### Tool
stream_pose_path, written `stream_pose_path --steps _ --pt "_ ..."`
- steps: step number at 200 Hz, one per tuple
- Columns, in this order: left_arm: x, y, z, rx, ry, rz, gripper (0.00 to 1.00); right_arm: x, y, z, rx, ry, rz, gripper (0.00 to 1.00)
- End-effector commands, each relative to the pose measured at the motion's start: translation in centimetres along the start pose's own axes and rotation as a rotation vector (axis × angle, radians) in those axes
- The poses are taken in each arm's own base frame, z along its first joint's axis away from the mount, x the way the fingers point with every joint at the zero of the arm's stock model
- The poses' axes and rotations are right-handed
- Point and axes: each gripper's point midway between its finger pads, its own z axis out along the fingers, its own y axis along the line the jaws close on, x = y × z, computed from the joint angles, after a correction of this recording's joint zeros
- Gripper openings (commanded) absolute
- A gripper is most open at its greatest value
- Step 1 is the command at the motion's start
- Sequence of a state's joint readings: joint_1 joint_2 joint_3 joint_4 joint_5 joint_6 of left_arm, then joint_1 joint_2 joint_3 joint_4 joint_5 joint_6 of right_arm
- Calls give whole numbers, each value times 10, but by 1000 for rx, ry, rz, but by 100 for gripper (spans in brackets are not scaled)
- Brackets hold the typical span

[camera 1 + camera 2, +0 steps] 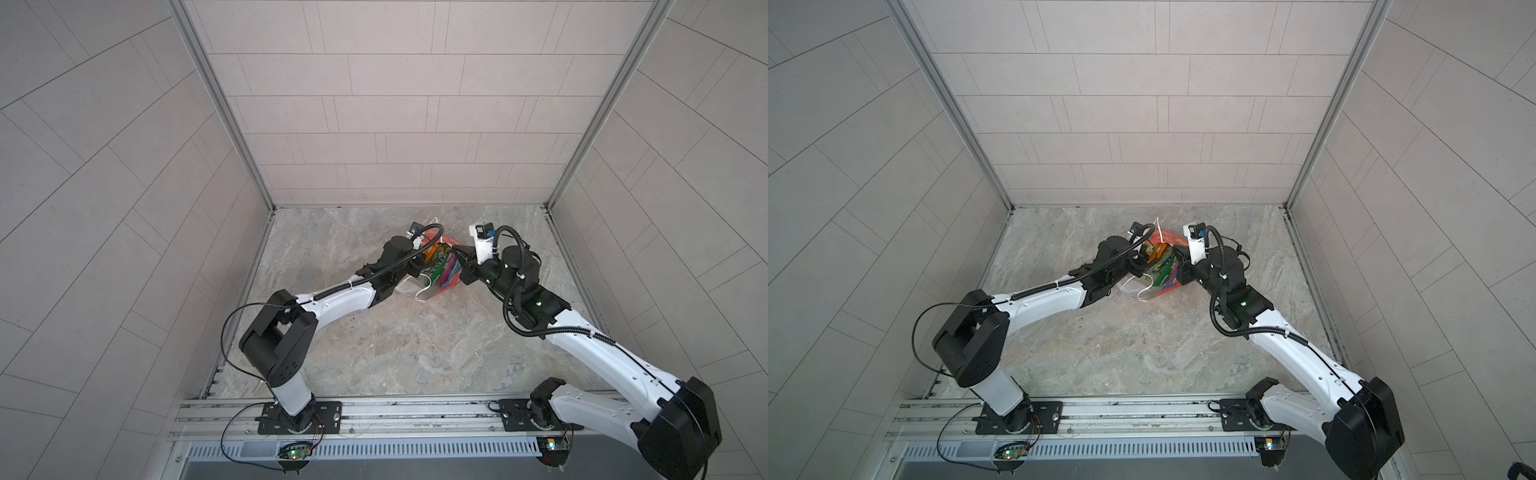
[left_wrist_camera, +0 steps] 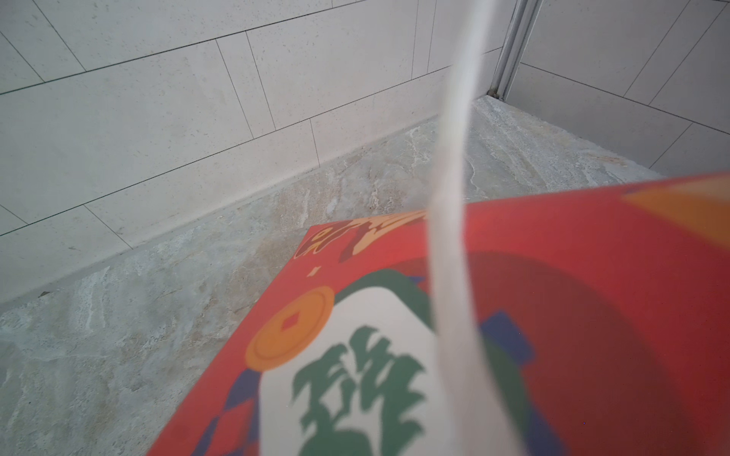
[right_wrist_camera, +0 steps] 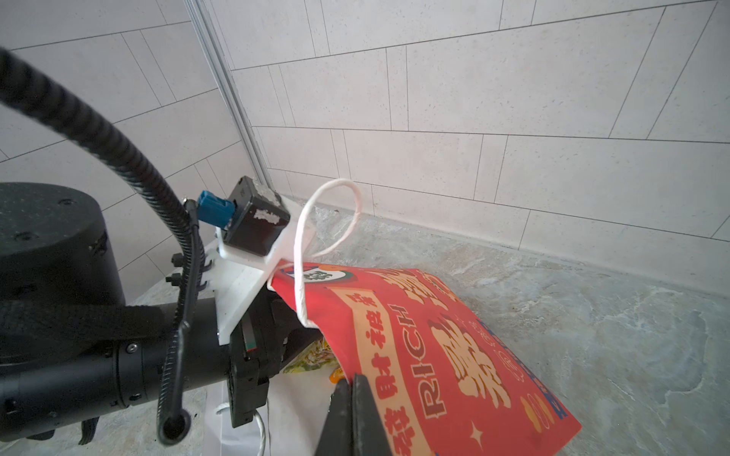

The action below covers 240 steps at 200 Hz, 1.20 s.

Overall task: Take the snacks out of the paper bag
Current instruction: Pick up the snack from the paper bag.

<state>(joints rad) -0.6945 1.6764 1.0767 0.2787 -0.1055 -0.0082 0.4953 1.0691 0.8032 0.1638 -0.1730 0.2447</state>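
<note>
Left gripper (image 3: 293, 338): buried in the mouth of the paper bag (image 3: 454, 347). The rim hides its fingertips. Jaws are together, but you can't see whether a packet is between them.

Right gripper (image 3: 351, 398): jaws pinched on the bag's red rim, holding the mouth open from the opposite side.

The snacks (image 1: 444, 266) are a bright stack inside the mouth, just ahead of the left claw. A green-yellow packet (image 3: 312, 357) peeks out right beside it.

The bag is slumped, not upright. Its mouth faces the left arm and up toward the top views. Its long axis seems to run away from that arm, toward the right arm.

The left arm is nearer and already in, so your likely pull-out line is back along its own forearm.

Snag risks: the white cord handle (image 2: 450, 197) hangs across the left wrist view, and a second loop (image 1: 1144, 291) lies at the near rim.

Room: there is bare table (image 1: 415, 353) in front of the bag. The back wall (image 1: 395, 187) is close behind it, so set packets down on the base side.
</note>
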Motion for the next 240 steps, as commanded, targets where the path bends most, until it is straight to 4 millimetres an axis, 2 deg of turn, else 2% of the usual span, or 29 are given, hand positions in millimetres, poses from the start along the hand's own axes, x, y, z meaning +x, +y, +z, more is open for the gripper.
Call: stream_pose_path --steps 1,60,120,160,190,213,240 --pt "-4 5 -12 1 -1 -13 0 -29 2 -12 -10 -105 15 0" --pt "-26 6 -42 23 -43 -38 0 -28 -4 -12 16 -113 17 0" --pt "-29 5 -78 69 -51 -87 0 -24 -9 -9 28 -106 20 0" --pt "-38 5 -99 87 -58 -81 0 -24 -10 -10 33 -107 21 0" --pt "-59 0 -117 141 -116 -82 0 -24 -10 -11 33 -107 18 0" --pt "-85 0 -137 160 -183 -88 0 -26 -10 -12 34 -113 19 0" --pt "-123 13 -166 156 -318 -146 0 -27 -11 -15 37 -124 25 0"
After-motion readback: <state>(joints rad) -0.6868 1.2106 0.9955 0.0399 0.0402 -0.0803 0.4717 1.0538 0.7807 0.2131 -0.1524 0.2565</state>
